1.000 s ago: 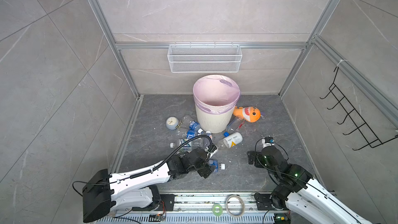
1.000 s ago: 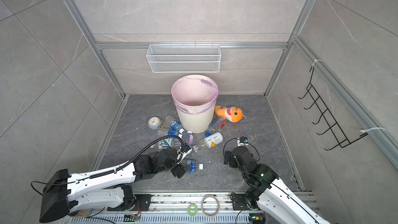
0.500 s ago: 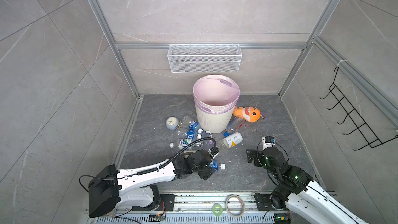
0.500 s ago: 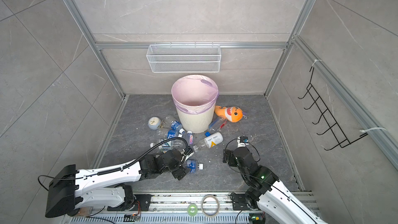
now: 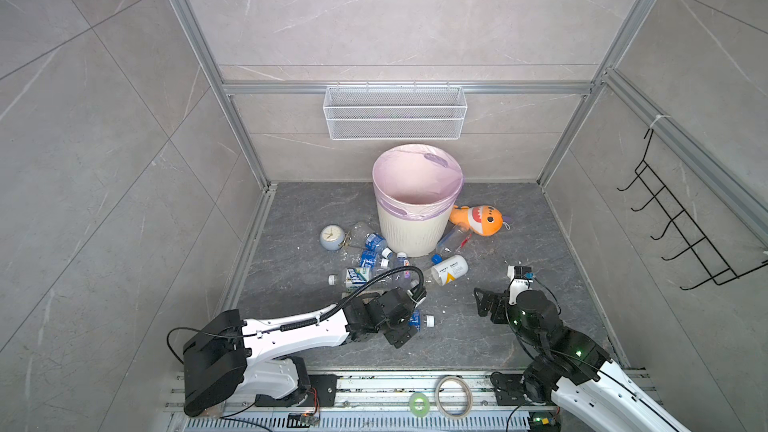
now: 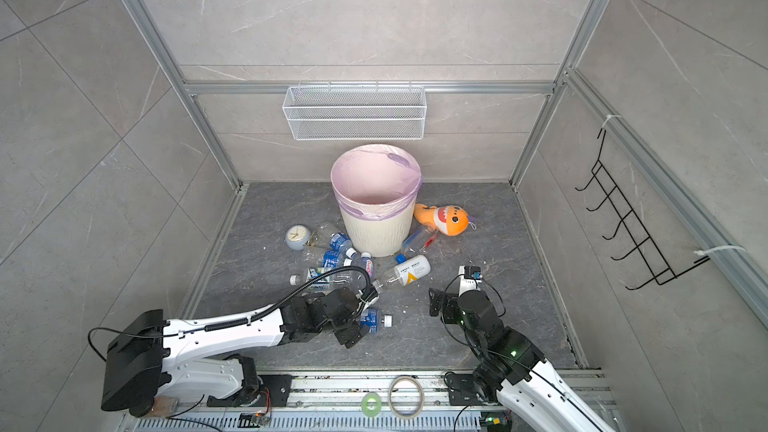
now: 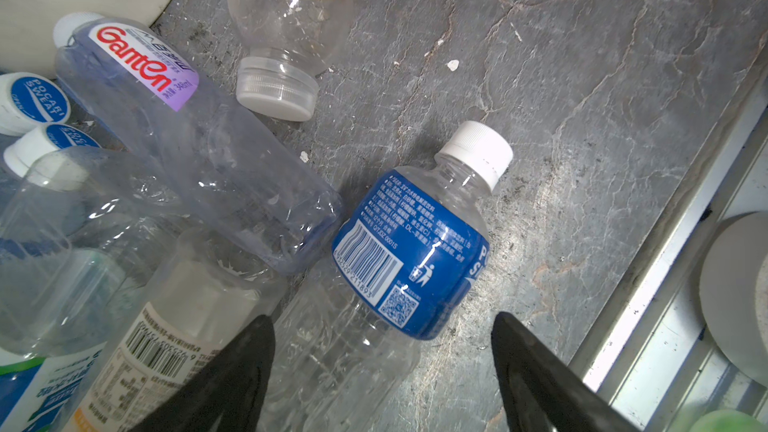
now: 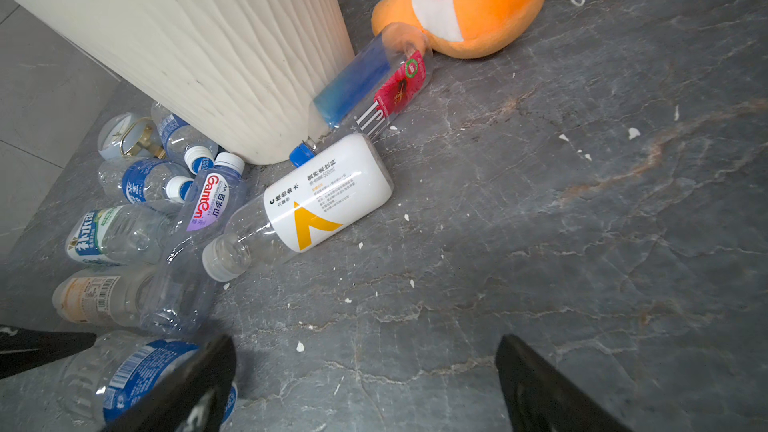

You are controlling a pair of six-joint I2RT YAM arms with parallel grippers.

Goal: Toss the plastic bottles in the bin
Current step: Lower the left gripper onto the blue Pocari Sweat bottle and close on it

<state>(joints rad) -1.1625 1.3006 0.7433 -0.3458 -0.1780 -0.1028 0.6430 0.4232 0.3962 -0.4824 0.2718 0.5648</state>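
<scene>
Several plastic bottles (image 5: 374, 263) lie heaped on the grey floor in front of and to the left of the cream ribbed bin (image 5: 415, 230) (image 6: 376, 234) with its pink liner. One blue-labelled bottle (image 7: 411, 259) (image 5: 420, 321) with a white cap lies apart, nearer the front. My left gripper (image 7: 380, 320) (image 5: 409, 322) is open astride its clear lower body, with a gap on one side. My right gripper (image 8: 365, 340) (image 5: 482, 303) is open over bare floor, holding nothing. A white-labelled bottle (image 8: 324, 197) and a red-and-blue-labelled one (image 8: 374, 85) lie by the bin's foot (image 8: 208, 56).
A pale-blue clock (image 5: 331, 236) stands left of the bin and an orange plush shark (image 5: 480, 220) right of it. A wire mesh basket (image 5: 395, 118) hangs on the back wall and a black hook rack (image 5: 681, 234) on the right wall. Tape rolls (image 5: 454, 396) lie on the front rail.
My left gripper has come down a little over the blue-labelled bottle, and its jaws have narrowed slightly. The right arm has barely moved.
</scene>
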